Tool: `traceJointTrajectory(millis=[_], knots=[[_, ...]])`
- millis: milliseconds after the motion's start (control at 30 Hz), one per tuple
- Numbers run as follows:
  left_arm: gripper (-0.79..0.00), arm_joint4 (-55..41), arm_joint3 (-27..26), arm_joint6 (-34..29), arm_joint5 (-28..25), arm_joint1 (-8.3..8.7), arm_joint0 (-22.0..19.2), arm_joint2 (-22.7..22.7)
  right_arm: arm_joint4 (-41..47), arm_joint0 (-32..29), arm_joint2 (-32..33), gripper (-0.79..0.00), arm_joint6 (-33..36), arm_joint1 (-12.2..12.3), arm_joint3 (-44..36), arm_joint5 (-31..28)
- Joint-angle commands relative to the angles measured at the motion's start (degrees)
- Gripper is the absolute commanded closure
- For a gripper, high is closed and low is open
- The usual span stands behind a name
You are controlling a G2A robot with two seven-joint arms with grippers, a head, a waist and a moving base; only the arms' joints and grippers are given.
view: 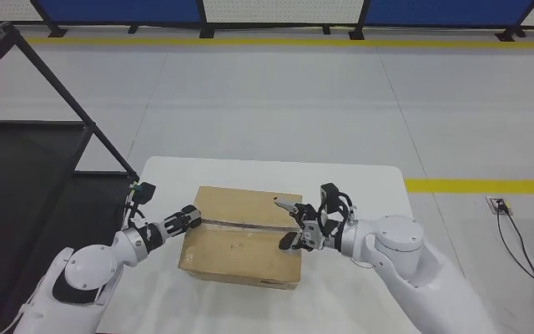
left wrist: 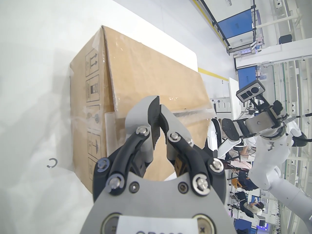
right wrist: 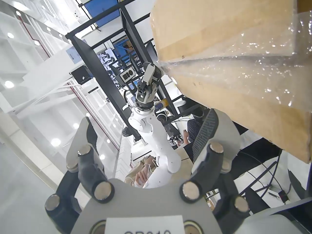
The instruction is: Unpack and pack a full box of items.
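Box (view: 242,246) sits closed near the middle of your white tabletop (view: 367,192). It is plain brown cardboard, with its flaps down. A strip of clear tape (view: 242,224) runs along the centre seam from one end to the other and folds over both ends. The end face toward your left arm carries a column of printed handling symbols.

Left gripper (view: 193,219) is at the box's left end, level with the top edge and right at the tape seam. In the left wrist view its fingers (left wrist: 152,113) are pressed almost together, with only a sliver between the black pads. You cannot tell whether they have any tape between them. They look to be at the taped seam where it folds over the edge.

Right gripper (view: 292,223) is at the opposite end of the box, also in line with the seam. Its fingers (right wrist: 207,130) are spread wide and hold nothing. One finger sits over the top near the far flap and the other toward the near flap. The wrinkled tape end lies just beyond them in the right wrist view.

A small dark C-shaped ring (left wrist: 52,163) lies on the tabletop just beside the box's left end.
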Motion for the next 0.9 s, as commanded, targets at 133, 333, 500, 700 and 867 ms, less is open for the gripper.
traceJointTrajectory(millis=[133,333,500,700,867], knots=[[0.0,0.0,0.0,0.0,0.0,0.0,0.0,0.0,-3.4,0.6,-1.8,-0.785,2.3,-0.1,0.4,-1.3],[0.0,0.2,-0.6,1.3,-0.1,-0.09,0.9,0.1,-14.6,5.7,-6.9,-0.785,8.9,-0.9,5.7,-11.2],[0.0,0.1,-0.7,1.4,0.0,-0.15,0.8,-0.1,-16.2,8.5,-9.1,-0.357,11.7,-2.0,10.0,-16.2],[0.0,0.1,-0.6,1.4,0.1,-0.25,0.6,-0.1,-14.8,10.5,-9.5,0.0,14.1,-2.9,12.4,-16.4],[0.0,0.2,-0.5,1.2,0.3,-0.39,0.0,0.4,-15.8,12.5,-10.3,0.0,10.0,-3.7,14.0,-8.8]])
